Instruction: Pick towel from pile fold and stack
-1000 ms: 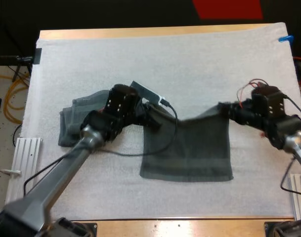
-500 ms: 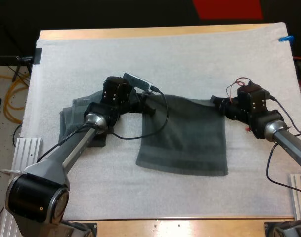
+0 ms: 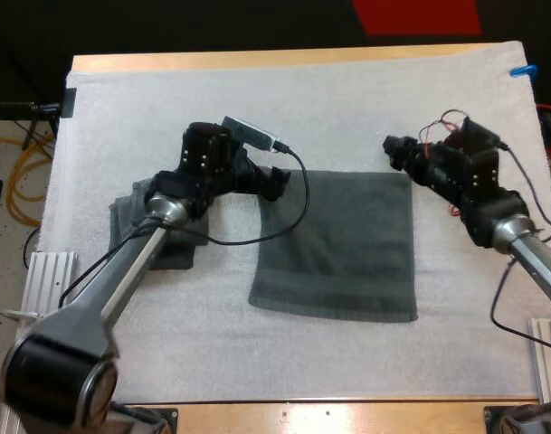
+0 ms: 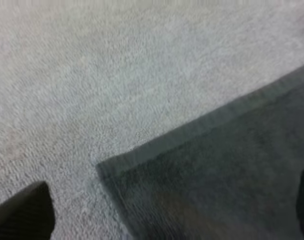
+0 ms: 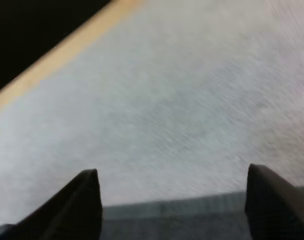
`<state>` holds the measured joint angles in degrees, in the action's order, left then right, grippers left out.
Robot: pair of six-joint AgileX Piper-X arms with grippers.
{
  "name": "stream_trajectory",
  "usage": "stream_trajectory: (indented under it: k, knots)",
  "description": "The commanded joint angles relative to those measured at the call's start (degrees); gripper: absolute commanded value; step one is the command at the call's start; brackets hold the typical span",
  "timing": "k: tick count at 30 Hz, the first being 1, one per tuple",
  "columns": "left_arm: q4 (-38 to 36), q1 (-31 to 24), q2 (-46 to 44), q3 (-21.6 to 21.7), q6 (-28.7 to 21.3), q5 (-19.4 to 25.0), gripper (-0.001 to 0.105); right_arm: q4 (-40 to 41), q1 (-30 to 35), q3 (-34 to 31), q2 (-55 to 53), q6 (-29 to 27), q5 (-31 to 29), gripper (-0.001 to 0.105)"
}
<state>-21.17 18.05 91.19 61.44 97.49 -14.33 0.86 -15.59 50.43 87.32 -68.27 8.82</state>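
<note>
A dark grey-green towel (image 3: 338,244) lies spread flat on the middle of the white mat (image 3: 347,99). My left gripper (image 3: 277,181) hovers at its far left corner, fingers wide apart. In the left wrist view that towel corner (image 4: 216,185) lies flat under the gripper (image 4: 161,220), with one fingertip (image 4: 22,215) off over the mat. My right gripper (image 3: 397,149) stands just beyond the far right corner, open. In the right wrist view its fingers (image 5: 82,200) stand apart above the towel's far edge (image 5: 171,220). A stack of folded towels (image 3: 130,221) sits at the left, partly under my left arm.
The mat's far strip and the wooden table edge (image 5: 67,45) lie beyond the right gripper. Bare mat surrounds the spread towel at the front and the right.
Both grippers have opened and let go of the towel's far corners. The towel now lies flat. The right gripper has drawn back beyond the towel's edge.
</note>
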Motion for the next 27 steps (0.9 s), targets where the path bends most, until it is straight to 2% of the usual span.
stream_trajectory:
  k: [1, 6, 13, 17, 20, 27]
  knots:
    - [-2.0, -0.1, -2.9, 0.7, -0.4, -0.5, 0.098, 1.8, 0.1, 0.8, -3.4, -1.0, 0.9, 0.061]
    - [-8.9, 0.1, -11.5, 0.7, -0.4, -0.9, 0.098, 13.4, 0.1, 0.8, -12.9, -6.9, 0.0, 0.061]
    - [-22.0, 1.8, -22.6, 0.3, -0.4, -0.9, 0.098, 37.1, 0.0, 0.8, -27.4, -11.6, -1.3, 0.061]
    - [-26.4, 4.9, -28.3, -3.1, 0.3, -0.9, 0.098, 49.3, 0.0, 0.2, -34.7, -11.7, -1.3, 0.061]
    - [-27.3, 8.2, -32.0, -7.1, 2.1, -0.9, 0.098, 54.9, 0.0, -1.5, -39.0, -11.5, -1.3, 0.061]
    - [-27.5, 14.7, -38.1, -15.5, 7.9, -0.6, 0.098, 60.3, 0.0, -10.0, -46.4, -9.7, -0.1, 0.061]
